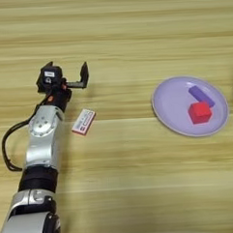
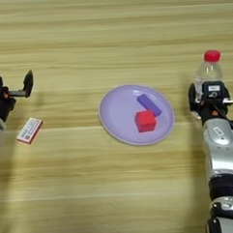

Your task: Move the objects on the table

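My right gripper (image 2: 208,100) has its fingers pinching the bottle (image 2: 207,74), upright at the plate's (image 2: 119,119) three o'clock. Cube (image 2: 146,121) and block (image 2: 149,104) sit plated. Left gripper (image 1: 68,76) hovers, fingers spread; I reckon the packet (image 1: 84,122), at its six o'clock on the tabletop (image 1: 114,31), is next.
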Available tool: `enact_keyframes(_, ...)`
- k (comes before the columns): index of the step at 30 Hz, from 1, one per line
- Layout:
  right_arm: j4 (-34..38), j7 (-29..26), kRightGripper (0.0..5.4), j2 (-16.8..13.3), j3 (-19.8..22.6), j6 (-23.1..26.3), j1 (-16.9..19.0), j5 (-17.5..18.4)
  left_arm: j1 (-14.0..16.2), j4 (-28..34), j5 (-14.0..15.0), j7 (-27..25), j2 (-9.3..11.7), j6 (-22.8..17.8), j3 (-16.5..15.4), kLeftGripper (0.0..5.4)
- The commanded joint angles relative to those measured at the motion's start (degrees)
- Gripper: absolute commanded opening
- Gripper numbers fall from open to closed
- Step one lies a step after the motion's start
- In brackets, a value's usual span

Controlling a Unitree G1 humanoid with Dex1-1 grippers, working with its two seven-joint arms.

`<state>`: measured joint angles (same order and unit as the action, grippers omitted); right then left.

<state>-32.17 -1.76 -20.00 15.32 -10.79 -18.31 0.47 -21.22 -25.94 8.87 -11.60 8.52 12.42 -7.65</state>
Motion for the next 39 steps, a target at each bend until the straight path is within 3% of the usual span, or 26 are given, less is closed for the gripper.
enact_keyframes(1,-3.1,-1.0,3.18,0.7,-0.6,0.9,-1.0,1.1,-0.9,-0.5,-0.4,-0.2,0.2,0.7,0.0,5.4)
enact_keyframes(6,-2.3,-2.1,3.18,1.2,-1.4,4.4,-0.1,1.9,-0.8,-0.1,-0.3,-0.2,0.1,0.7,0.0,5.4)
enact_keyframes(13,4.1,-4.1,3.18,2.5,-2.8,12.4,4.4,3.4,-0.8,0.3,-0.2,-0.1,0.1,0.7,0.0,5.4)
enact_keyframes(21,5.1,-4.1,3.18,2.1,-3.5,15.2,4.9,3.4,-0.8,0.4,-0.3,0.0,0.0,0.9,0.0,5.4)
enact_keyframes(22,5.0,-4.1,3.54,2.2,-3.5,15.2,4.9,3.4,-0.8,0.4,-0.3,0.1,0.0,0.9,0.0,5.4)
enact_keyframes(39,3.9,-3.9,5.31,2.1,-3.6,15.7,4.3,3.3,-0.6,1.2,-0.2,0.1,0.1,0.7,-0.3,5.4)
